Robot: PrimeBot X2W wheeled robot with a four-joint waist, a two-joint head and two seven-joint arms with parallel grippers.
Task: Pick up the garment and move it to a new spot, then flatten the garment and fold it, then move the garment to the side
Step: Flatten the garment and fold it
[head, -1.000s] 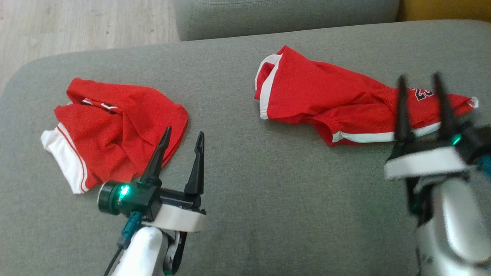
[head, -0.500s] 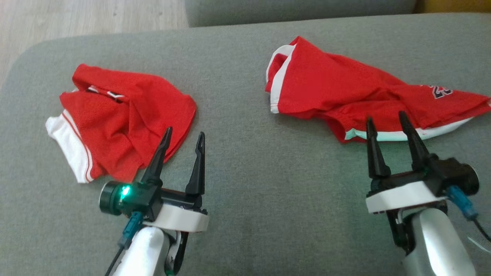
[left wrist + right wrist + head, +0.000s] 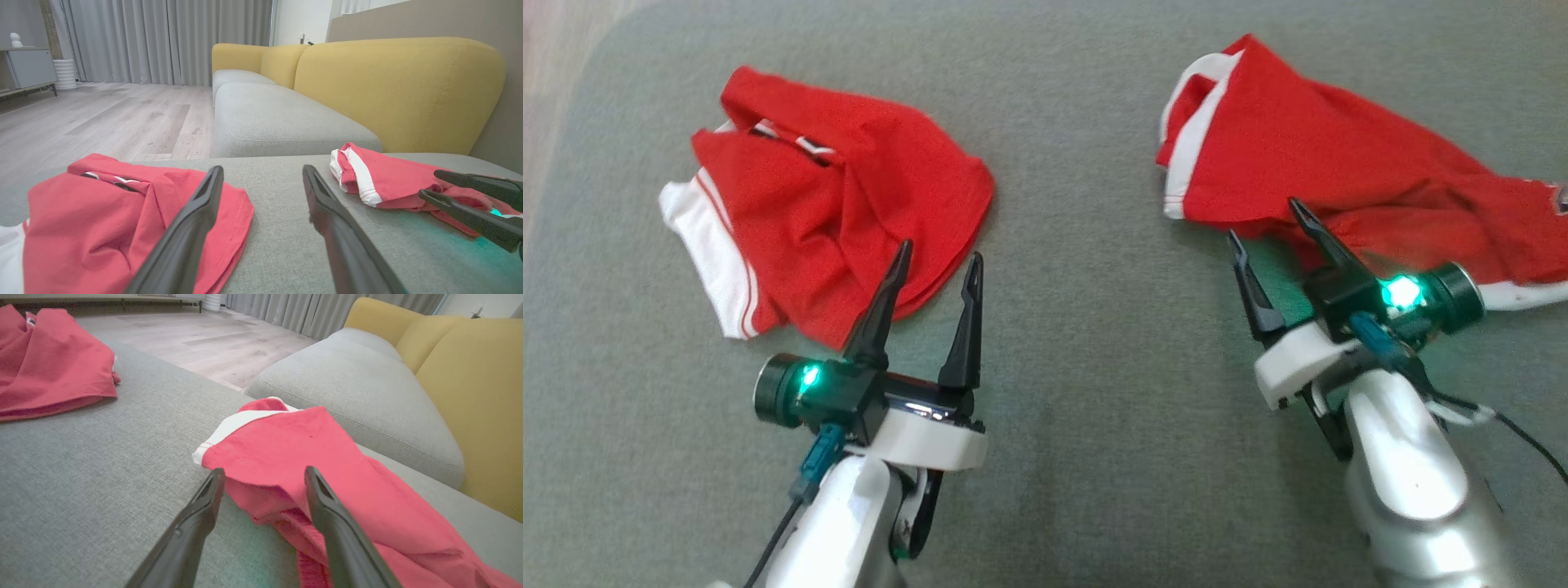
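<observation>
Right tool (image 3: 1264, 220) spread, tips at near hem of red garment (image 3: 1339, 155); contact unclear. Left tool (image 3: 941, 250) spread, empty. Risk: pinch catches one layer only, garment bunches.

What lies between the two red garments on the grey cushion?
Nothing lies there: bare grey cushion separates the left garment from the right garment. The head view shows this plainly.

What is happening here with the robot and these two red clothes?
A two-armed robot works over a grey sofa cushion where two red garments lie apart. Both grippers are open and hold nothing. The right gripper points at the near edge of the crumpled right garment. The left gripper hovers at the edge of the left garment. Nothing is lifted yet.
</observation>
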